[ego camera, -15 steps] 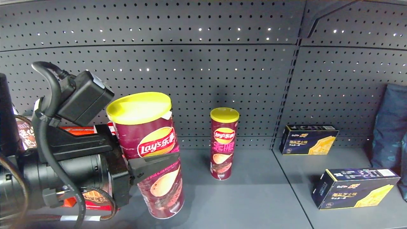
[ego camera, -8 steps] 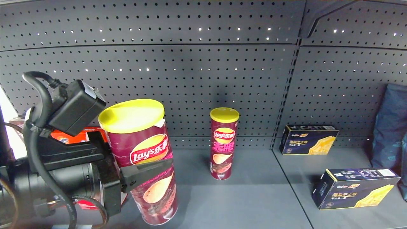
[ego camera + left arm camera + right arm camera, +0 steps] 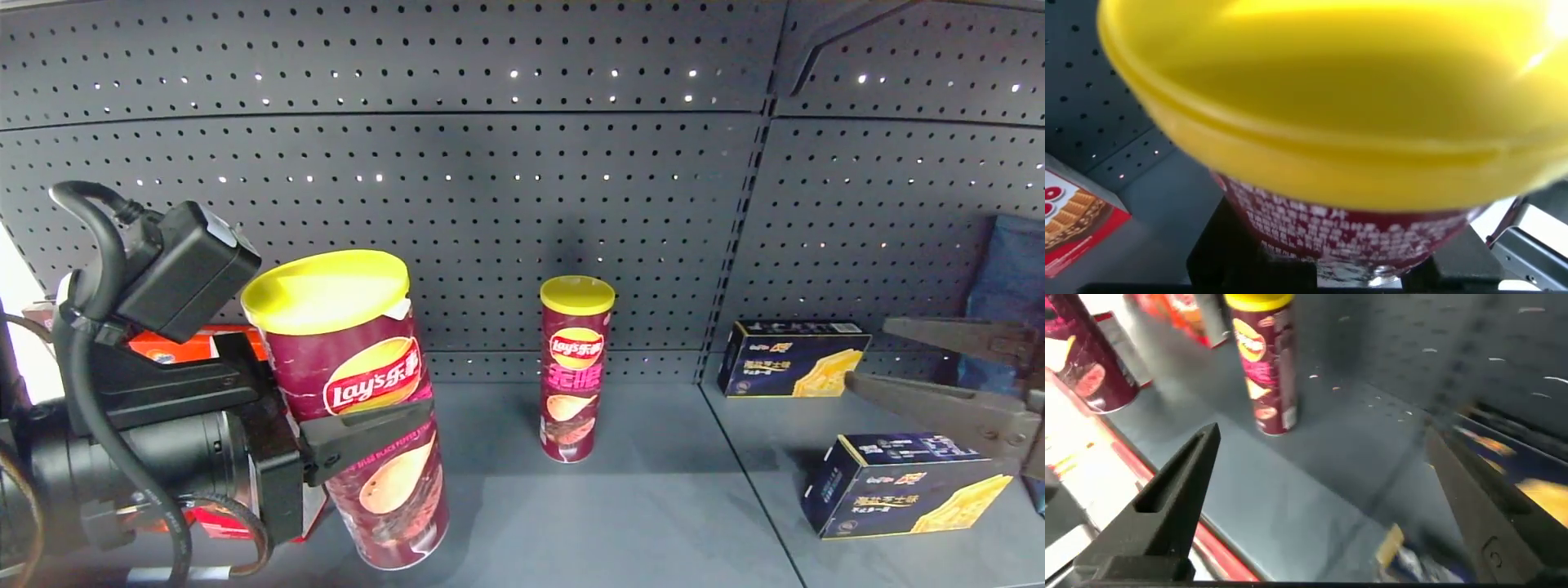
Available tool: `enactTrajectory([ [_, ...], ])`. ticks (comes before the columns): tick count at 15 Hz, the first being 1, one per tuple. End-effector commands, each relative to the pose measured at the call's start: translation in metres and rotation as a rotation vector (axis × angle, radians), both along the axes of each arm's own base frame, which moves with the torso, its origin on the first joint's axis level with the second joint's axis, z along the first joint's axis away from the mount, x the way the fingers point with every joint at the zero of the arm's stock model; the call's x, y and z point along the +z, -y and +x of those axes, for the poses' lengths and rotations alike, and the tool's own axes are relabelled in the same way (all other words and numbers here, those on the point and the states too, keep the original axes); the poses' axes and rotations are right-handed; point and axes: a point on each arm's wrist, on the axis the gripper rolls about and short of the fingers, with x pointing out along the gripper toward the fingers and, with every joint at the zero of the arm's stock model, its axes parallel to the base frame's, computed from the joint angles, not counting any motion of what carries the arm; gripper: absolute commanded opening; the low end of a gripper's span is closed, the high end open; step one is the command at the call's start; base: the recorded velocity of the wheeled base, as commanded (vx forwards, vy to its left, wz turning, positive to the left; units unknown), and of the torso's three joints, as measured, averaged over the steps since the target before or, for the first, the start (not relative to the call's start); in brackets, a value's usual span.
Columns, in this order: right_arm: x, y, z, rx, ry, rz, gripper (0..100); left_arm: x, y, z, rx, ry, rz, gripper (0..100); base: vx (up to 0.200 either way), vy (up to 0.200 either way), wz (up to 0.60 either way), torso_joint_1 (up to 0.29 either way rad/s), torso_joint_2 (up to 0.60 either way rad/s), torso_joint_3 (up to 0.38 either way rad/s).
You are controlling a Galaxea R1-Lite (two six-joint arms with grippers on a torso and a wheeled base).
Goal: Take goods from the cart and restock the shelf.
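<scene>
Glossy printed paperboard on the tall maroon cylindrical chip can [image 3: 359, 384], capped with a smooth, slightly shiny yellow plastic lid [image 3: 325, 290]. Same glossy wrap and smooth yellow top on the second maroon chip can [image 3: 574, 384]. Matt black plastic on the left gripper [image 3: 392, 412], matt dark grey on the right gripper [image 3: 868, 353]. Matt grey painted metal for the flat shelf board [image 3: 637, 506] and the perforated back panel [image 3: 522, 204]. Smooth, faintly glossy cardboard on the dark blue rectangular box at the back [image 3: 790, 359] and the dark blue rectangular box nearer the front [image 3: 906, 482]. Glossy red carton [image 3: 192, 347].

shop, pegboard shelf [image 3: 620, 523], snack boxes [image 3: 792, 358]
</scene>
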Motion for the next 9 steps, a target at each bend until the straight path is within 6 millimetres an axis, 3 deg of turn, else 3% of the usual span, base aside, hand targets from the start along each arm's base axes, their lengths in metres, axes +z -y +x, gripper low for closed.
enactTrajectory([
  [1,-0.017,-0.017,0.036,0.061,-0.079,-0.030,100,0.000,0.000,0.000,0.000,-0.001,0.001,0,0.000,0.000,0.00,0.000,0.00,0.000],
  [9,-0.023,-0.057,0.094,0.248,-0.029,-0.144,100,-0.001,0.001,0.001,-0.003,-0.002,0.002,0,0.000,0.000,0.00,0.000,0.00,0.000],
])
